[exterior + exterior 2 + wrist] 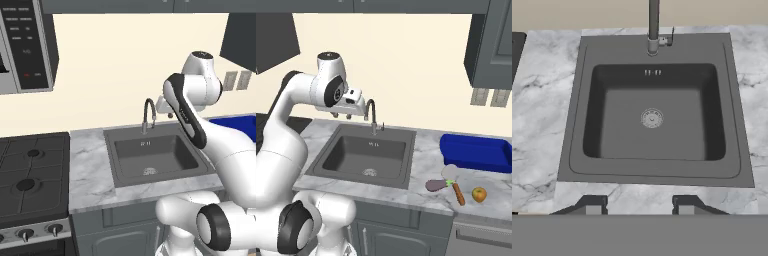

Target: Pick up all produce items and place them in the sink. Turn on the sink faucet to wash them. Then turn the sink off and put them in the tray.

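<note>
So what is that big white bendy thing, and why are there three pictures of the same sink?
The white thing is a robot arm in a pretend, computer-drawn kitchen. Two cameras ride behind it, one to its left and one to its right, so you see the same sink from two sides. The third camera sits on the arm's hand and looks straight down into the basin, at the round drain and the faucet.

Its end effector, the pinching part, hangs above the sink, open and holding nothing.

On the marble counter, right of the sink, sit a blue tray, a purple eggplant and a small yellow fruit. Something orange lies between them; I can't tell what it is. The sink holds nothing yet, so the washing hasn't started.
</note>
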Robot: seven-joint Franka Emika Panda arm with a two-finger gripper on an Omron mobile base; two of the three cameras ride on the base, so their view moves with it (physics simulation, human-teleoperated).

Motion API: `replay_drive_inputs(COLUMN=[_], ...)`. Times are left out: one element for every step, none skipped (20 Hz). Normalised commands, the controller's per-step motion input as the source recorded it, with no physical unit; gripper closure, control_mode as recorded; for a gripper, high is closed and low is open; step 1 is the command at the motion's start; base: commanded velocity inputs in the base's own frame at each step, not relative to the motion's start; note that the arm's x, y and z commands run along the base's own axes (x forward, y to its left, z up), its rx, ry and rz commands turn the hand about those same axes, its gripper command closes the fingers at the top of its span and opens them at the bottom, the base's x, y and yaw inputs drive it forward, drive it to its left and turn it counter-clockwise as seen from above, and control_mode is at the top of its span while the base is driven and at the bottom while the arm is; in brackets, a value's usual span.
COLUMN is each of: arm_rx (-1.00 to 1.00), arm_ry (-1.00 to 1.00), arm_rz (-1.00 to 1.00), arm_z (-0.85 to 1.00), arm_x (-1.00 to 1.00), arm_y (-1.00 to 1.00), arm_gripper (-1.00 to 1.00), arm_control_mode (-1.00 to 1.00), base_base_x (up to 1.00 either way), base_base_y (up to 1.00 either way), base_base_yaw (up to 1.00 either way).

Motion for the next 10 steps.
replay_drive_inputs(arm_rx=[0.00, 0.00, 0.00, 0.00, 0.00, 0.00, 0.00, 0.00, 0.00, 0.01], arm_ry=[0.00, 0.00, -0.01, -0.01, -0.01, 0.00, 0.00, 0.00, 0.00, 0.00], arm_rz=[0.00, 0.00, 0.00, 0.00, 0.00, 0.00, 0.00, 0.00, 0.00, 0.00], arm_z=[0.00, 0.00, 0.00, 0.00, 0.00, 0.00, 0.00, 0.00, 0.00, 0.00], arm_x=[-0.01, 0.00, 0.00, -0.09, -0.05, -0.09, -0.11, -0.08, -0.11, -0.07], arm_y=[0.00, 0.00, 0.00, -0.06, -0.24, -0.32, -0.42, -0.51, -0.59, -0.65], arm_gripper=[-1.00, -1.00, -1.00, -1.00, -1.00, -1.00, -1.00, -1.00, -1.00, -1.00], arm_control_mode=[-1.00, -1.00, -1.00, -1.00, -1.00, -1.00, -1.00, -1.00, -1.00, -1.00], base_base_x=[0.00, 0.00, 0.00, 0.00, 0.00, 0.00, 0.00, 0.00, 0.00, 0.00], base_base_y=[0.00, 0.00, 0.00, 0.00, 0.00, 0.00, 0.00, 0.00, 0.00, 0.00], base_base_yaw=[0.00, 0.00, 0.00, 0.00, 0.00, 0.00, 0.00, 0.00, 0.00, 0.00])
